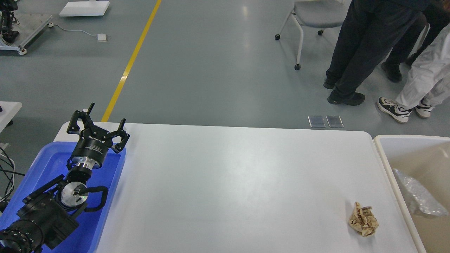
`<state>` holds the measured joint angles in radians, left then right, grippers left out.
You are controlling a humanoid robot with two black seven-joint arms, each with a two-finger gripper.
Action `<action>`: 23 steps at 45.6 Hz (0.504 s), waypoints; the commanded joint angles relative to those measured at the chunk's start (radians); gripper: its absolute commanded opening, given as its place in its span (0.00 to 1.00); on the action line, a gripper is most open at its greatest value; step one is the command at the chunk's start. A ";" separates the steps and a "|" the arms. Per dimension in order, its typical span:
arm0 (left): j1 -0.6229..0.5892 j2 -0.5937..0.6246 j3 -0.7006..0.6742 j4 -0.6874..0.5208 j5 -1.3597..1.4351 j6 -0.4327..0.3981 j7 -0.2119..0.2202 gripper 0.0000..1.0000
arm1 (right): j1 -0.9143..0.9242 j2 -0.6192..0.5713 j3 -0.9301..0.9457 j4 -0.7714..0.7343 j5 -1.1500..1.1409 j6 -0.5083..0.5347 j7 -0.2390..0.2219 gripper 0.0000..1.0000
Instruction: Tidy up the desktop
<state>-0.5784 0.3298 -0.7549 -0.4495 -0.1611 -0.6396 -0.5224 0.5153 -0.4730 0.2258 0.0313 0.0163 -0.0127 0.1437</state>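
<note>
The white desktop (225,175) fills the middle of the head view. A crumpled brown paper ball (363,219) lies on it near the front right corner. My left gripper (101,121) is open and empty, held above the far end of the blue plastic tray (42,168) at the desktop's left edge. It is far from the paper ball. My right gripper is out of view.
A beige rimmed bin (383,151) stands at the desktop's right edge with a clear plastic wrap (416,196) in it. People's legs (355,52) and a wheeled chair (309,17) stand on the floor beyond the table. A yellow floor line (130,63) runs at the far left.
</note>
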 commanded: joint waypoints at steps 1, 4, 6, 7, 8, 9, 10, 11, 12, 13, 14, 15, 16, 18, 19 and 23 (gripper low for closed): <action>0.000 0.000 0.000 0.000 0.000 0.000 -0.001 1.00 | 0.023 0.016 0.001 -0.001 -0.007 -0.001 0.004 1.00; 0.000 0.000 -0.001 0.000 0.000 0.000 0.001 1.00 | 0.051 0.016 0.020 -0.004 0.008 -0.003 0.004 1.00; 0.000 0.000 -0.001 0.000 0.000 0.000 0.001 1.00 | 0.063 0.017 0.030 -0.004 0.017 -0.001 0.005 1.00; 0.000 0.000 -0.001 0.000 0.000 0.000 0.001 1.00 | 0.069 0.017 0.046 -0.002 0.027 0.002 0.005 1.00; 0.000 0.000 -0.001 0.000 0.000 0.000 0.001 1.00 | 0.074 0.016 0.061 -0.002 0.034 0.005 0.007 1.00; 0.000 0.000 -0.001 0.000 0.000 0.000 0.001 1.00 | 0.081 0.016 0.078 -0.002 0.042 0.008 0.007 1.00; 0.000 0.000 -0.001 0.000 0.000 0.000 0.001 1.00 | 0.091 0.016 0.099 -0.002 0.050 0.008 0.010 1.00; 0.000 0.000 0.000 0.000 0.000 0.000 -0.001 1.00 | 0.098 0.016 0.118 -0.001 0.054 0.011 0.016 1.00; 0.000 0.000 0.000 0.000 0.000 0.000 0.001 1.00 | 0.107 0.016 0.139 -0.001 0.057 0.011 0.023 1.00; 0.000 0.000 0.000 0.000 0.000 0.000 0.001 1.00 | 0.115 0.016 0.161 -0.001 0.057 0.011 0.034 1.00; 0.000 0.000 0.000 0.000 0.000 0.000 0.001 1.00 | 0.123 0.016 0.184 -0.001 0.059 0.011 0.045 1.00; 0.000 0.000 0.000 0.000 0.000 0.000 0.001 1.00 | 0.129 0.014 0.207 0.001 0.060 0.014 0.057 1.00; 0.000 0.000 0.000 0.000 0.000 0.000 0.001 1.00 | 0.134 0.014 0.227 0.004 0.060 0.019 0.071 1.00; 0.000 0.000 0.000 0.000 0.000 0.000 0.001 1.00 | 0.146 0.010 0.265 0.012 0.062 0.030 0.088 1.00; 0.000 0.000 0.000 0.000 0.000 0.000 0.001 1.00 | 0.153 0.007 0.285 0.021 0.062 0.037 0.089 1.00; 0.000 0.000 0.000 0.000 0.000 0.000 0.001 1.00 | 0.178 -0.019 0.365 0.071 0.062 0.089 0.088 1.00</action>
<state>-0.5784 0.3298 -0.7557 -0.4495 -0.1611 -0.6396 -0.5215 0.6255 -0.4614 0.4037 0.0407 0.0625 0.0083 0.1937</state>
